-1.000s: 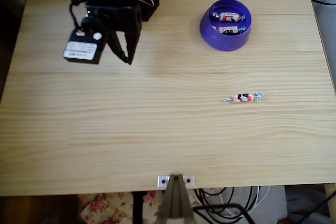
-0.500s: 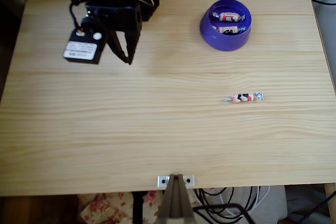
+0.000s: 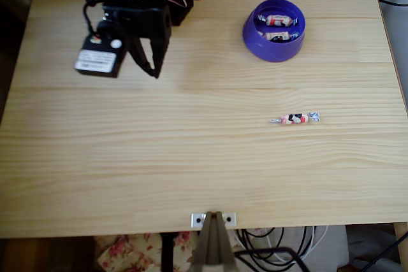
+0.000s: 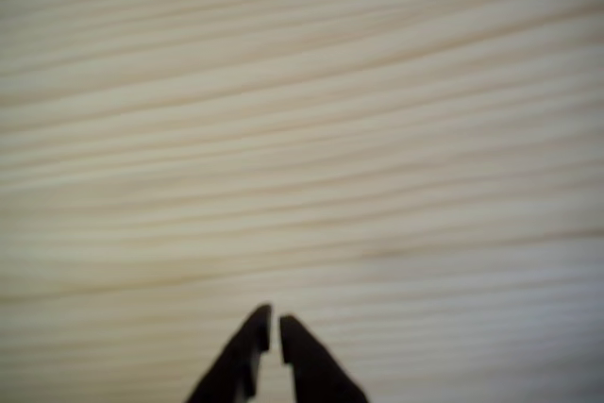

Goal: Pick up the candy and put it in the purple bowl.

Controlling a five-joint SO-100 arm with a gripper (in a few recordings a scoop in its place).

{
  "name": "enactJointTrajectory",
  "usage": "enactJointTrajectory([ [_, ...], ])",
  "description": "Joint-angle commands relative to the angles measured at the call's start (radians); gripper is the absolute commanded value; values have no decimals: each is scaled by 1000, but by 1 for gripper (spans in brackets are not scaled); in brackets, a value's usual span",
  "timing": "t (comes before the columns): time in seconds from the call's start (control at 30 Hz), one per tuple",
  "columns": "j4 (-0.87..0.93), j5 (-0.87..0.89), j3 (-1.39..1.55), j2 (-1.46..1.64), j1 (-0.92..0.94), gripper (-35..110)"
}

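In the overhead view the candy (image 3: 295, 118) lies well right of and nearer than the empty, nearly closed hand (image 3: 154, 71), long axis left-right, below the purple bowl (image 3: 274, 30).

Pale matt wooden bench (image 3: 191, 157) with fine straight grain. Glossy smooth purple plastic bowl (image 3: 274, 30). Shiny crinkled candy (image 3: 295, 118) wrapper with silvery twisted ends. Matt black plastic tool (image 3: 153, 70). Small bright metal bracket (image 3: 213, 220) at the bench edge.
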Motion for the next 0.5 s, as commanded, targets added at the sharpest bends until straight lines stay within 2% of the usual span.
enactJointTrajectory([
  [0.0, -44, 20, -8, 29, -32, 1],
  [0.1, -51, 43, -5, 29, -28, 7],
  [0.3, -74, 95, -2, 29, 8, 1],
  [0.37, -92, 83, -25, 29, -28, 9],
  [0.47, -66, 66, -107, 29, -34, 11],
])
